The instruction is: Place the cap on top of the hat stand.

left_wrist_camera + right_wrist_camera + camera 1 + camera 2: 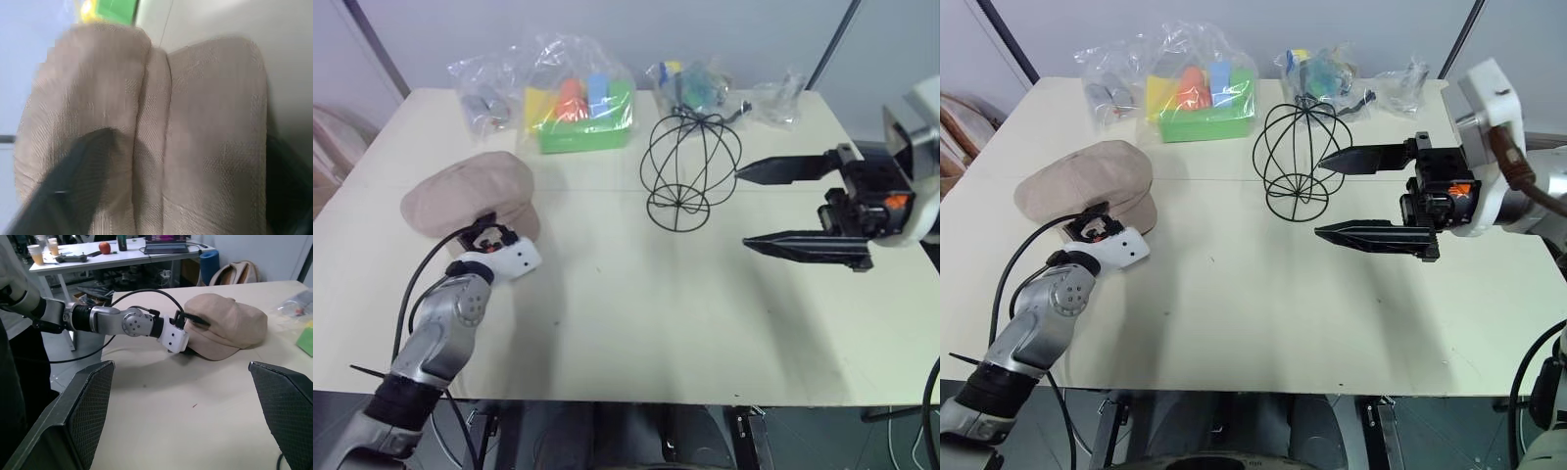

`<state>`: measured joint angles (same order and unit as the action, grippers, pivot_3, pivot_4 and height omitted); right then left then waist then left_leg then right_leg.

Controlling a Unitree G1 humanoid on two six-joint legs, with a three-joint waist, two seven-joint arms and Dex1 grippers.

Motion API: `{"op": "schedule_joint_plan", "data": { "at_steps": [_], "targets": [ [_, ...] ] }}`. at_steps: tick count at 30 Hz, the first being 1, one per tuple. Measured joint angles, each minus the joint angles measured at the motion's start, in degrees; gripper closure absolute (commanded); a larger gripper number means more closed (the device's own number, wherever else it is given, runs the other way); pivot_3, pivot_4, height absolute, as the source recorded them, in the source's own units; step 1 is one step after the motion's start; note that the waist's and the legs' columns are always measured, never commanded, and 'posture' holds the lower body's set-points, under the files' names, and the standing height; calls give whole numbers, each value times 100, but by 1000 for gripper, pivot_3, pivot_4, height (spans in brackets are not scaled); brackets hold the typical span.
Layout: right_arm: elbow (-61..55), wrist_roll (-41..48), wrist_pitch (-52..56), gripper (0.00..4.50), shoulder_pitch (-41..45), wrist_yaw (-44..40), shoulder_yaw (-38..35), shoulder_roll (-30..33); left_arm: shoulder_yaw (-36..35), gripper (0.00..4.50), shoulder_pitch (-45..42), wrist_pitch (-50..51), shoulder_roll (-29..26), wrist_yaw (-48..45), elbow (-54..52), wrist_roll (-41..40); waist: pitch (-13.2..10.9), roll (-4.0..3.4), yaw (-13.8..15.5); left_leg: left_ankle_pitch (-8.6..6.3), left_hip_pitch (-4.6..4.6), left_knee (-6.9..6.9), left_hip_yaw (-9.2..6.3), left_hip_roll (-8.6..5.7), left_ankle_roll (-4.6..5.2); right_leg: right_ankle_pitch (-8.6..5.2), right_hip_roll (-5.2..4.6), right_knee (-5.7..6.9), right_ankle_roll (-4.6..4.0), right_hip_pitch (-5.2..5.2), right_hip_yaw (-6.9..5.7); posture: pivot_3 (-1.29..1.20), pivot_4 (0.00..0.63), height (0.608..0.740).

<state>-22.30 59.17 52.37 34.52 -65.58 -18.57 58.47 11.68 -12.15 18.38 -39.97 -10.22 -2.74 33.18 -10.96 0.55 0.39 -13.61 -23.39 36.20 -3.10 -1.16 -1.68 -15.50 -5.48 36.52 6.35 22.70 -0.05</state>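
The left tool's (1095, 223) fingers are hidden against the cap (470, 194), so its grip cannot be told; the puffy beige cap lies on the table's (636, 323) left side; the right tool (759, 206) is held wide open beside the wire hat stand (689, 168).

No words, labels, brand marks or numbers can be read on anything here (the packaging in the clear plastic bags (576, 98) at the far edge of the table (636, 323) is too small and crumpled to make out).
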Motion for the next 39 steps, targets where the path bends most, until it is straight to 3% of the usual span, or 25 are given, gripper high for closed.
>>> {"op": "schedule_joint_plan", "data": {
  "at_steps": [5, 6, 11, 16, 23, 26, 31, 37, 38, 39],
  "targets": [
    [12, 9, -20, 0, -2, 161, 1, 6, -117, 4416, -196, -125, 14, 70, 315, 3, 0, 0, 17, 0, -1, 1, 0, 0, 0, 0, -3, 11, 0, 4, 0, 0, 150, 740],
    [27, 16, -7, 0, 1, 222, 1, 11, -180, 4466, -224, -161, 0, 78, 343, 0, 0, 0, 23, 0, -1, 2, 0, 0, 0, 0, -3, 12, 0, 4, 0, 0, 150, 740],
    [192, -35, 49, 0, 1, 417, -9, 172, -313, 4466, -477, -326, -28, 106, 506, -87, -3, 6, 36, 0, -6, 4, -3, 0, 0, 0, -7, 18, 0, 9, -2, 0, 150, 740],
    [383, -463, -198, 0, -208, 478, -228, 517, -681, 4466, -1961, -700, 49, 106, 471, -427, -11, 22, 101, 1, -53, 45, -6, -13, -2, 6, -7, 23, 11, 21, -19, 0, 150, 740],
    [671, -730, -291, 0, -658, 559, -909, 742, 59, 4466, -3926, -2237, 1082, -312, 335, -769, -9, 22, 184, -5, -104, 102, 7, -33, 11, 22, -10, 18, 40, 43, -10, 0, 150, 740],
    [646, -774, -273, 0, -951, 637, -1169, 758, 603, 4466, -3960, -2942, 1398, -553, 390, -756, -7, 17, 140, -5, -96, 99, 16, -29, 13, 22, -8, 30, 40, 48, -5, 0, 150, 740],
    [328, -674, -151, 0, -1310, 864, -1506, 747, 1400, 4466, -3641, -3747, 1455, -736, 1018, -270, -6, 14, 0, -4, -86, 98, 17, -25, 15, 21, -4, 55, 40, 53, 0, 0, 150, 740],
    [-65, -639, -165, 0, -1681, 1134, -1565, 593, 1704, 4466, -3445, -4018, 1468, -797, 1486, 264, -6, 14, 44, -4, -88, 115, 11, -29, 15, 22, -5, 59, 40, 45, -1, 0, 150, 740],
    [-135, -761, -240, 0, -1755, 1205, -1492, 593, 1713, 3786, -3451, -4069, 1521, -753, 1603, 319, -6, 15, 51, -4, -88, 118, 8, -30, 15, 22, -6, 59, 40, 41, -1, 0, 150, 740],
    [-180, -898, -313, 0, -1801, 1265, -1406, 594, 1726, 3457, -3458, -4122, 1562, -716, 1700, 364, -6, 16, 49, -4, -89, 120, 8, -30, 15, 22, -6, 58, 40, 41, -1, 0, 150, 740]
  ]
}}
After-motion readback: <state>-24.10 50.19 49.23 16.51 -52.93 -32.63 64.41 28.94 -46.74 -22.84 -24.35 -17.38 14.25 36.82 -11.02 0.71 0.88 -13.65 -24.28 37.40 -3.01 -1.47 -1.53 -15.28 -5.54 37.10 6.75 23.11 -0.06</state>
